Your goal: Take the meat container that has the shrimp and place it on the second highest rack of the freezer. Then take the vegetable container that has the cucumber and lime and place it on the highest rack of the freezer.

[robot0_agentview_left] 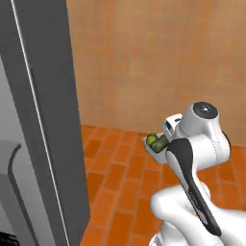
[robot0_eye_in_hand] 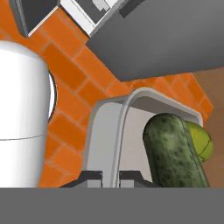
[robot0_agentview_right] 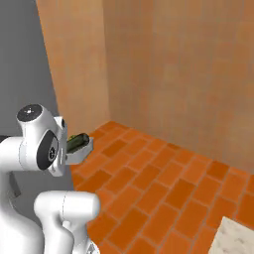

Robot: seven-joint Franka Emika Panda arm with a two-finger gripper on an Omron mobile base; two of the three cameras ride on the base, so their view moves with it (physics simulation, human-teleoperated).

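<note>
- Holding the vegetable container by its rim, my pincer is clamped on the wall so the tray rides level above the brick floor.
- The cucumber lies lengthwise along the tray, the lime touching its long side.
- The freezer door stands just beside it, I judge for the top rack.

The light is even and bright with no hard shadows or glare, and the rendered pictures are slightly soft everywhere.
</note>
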